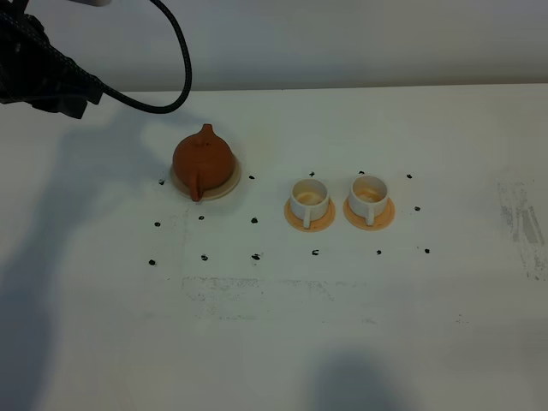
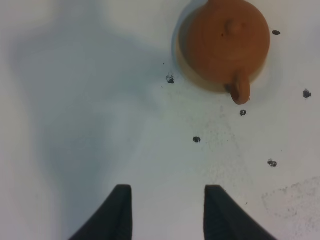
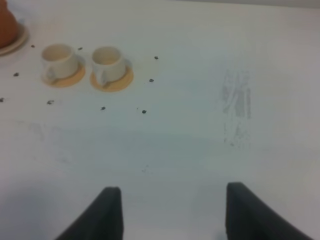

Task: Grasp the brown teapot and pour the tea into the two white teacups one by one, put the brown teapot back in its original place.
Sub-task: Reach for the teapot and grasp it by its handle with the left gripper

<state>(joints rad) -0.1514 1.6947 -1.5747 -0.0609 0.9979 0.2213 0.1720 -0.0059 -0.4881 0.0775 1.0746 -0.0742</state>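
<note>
Plainly, left end effector [image 2: 168,189] and right end effector [image 3: 173,187] hang released, white tabletop [image 1: 428,325] between them and brown teapot [image 1: 203,157].

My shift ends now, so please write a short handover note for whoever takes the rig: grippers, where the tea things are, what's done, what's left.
Left gripper: open, empty, fingers short of the brown teapot.
Right gripper: open, empty, well away from the cups.
Teapot: lid on, sitting on its cream saucer.
Two white teacups: upright, side by side, each on one of the orange saucers.
Done: cannot tell whether tea has been poured.
Left, if the cups are dry: grasp the teapot, fill each cup, return it to the cream saucer.
</note>
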